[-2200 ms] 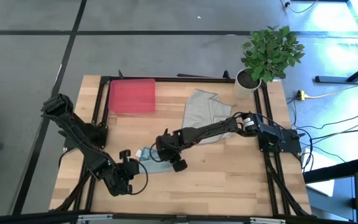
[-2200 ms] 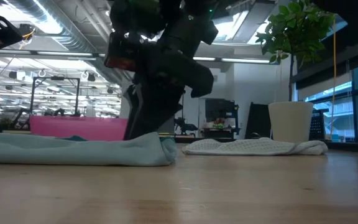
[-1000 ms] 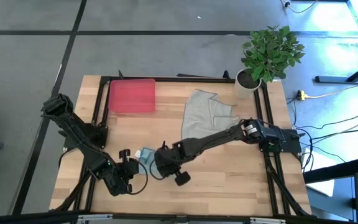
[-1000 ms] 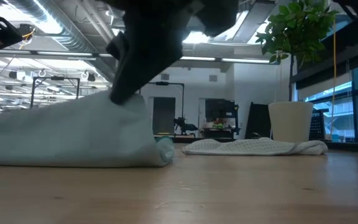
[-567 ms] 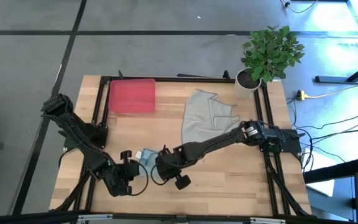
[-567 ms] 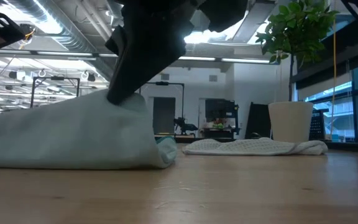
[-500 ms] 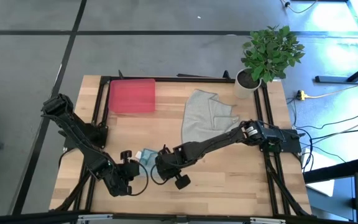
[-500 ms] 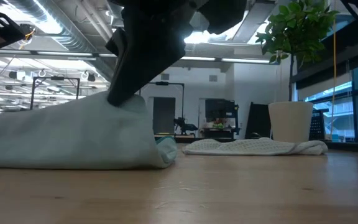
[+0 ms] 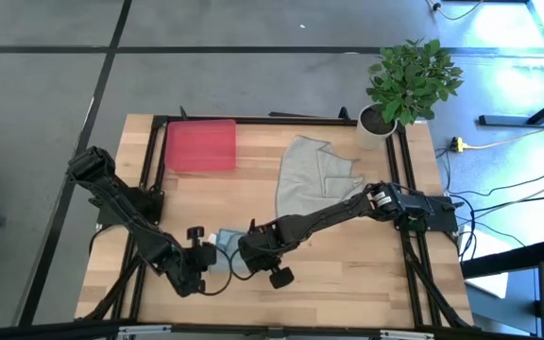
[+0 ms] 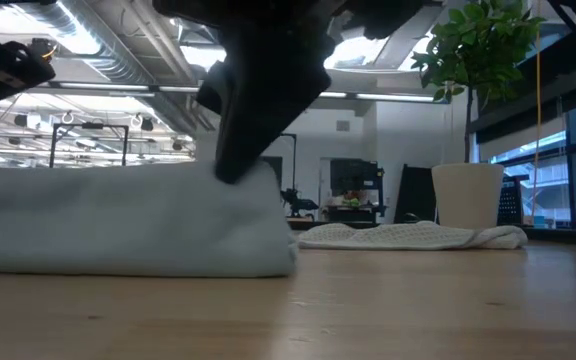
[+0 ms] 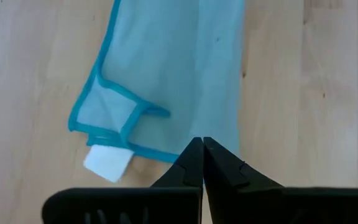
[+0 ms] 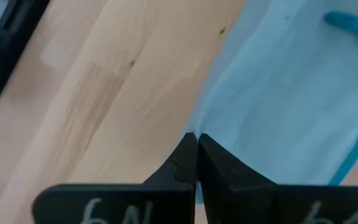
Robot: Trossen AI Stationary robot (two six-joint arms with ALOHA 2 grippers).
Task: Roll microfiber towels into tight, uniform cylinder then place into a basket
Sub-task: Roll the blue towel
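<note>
My left end effector (image 11: 202, 163) and right end effector (image 12: 195, 160) are both pressed together, each at an edge of the pale blue microfiber towel (image 9: 223, 251) lying folded at about 6 o'clock on the surface (image 9: 348, 283). To roll tight, I should keep both ends level. The red basket (image 9: 200, 145) waits at 11 o'clock; the grey towel (image 9: 314, 175) lies between, toward 1 o'clock.

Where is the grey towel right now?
In the high view the grey towel lies loose on the table's right-hand half, beside the white plant pot and right of the red tray, with neither gripper on it.
</note>
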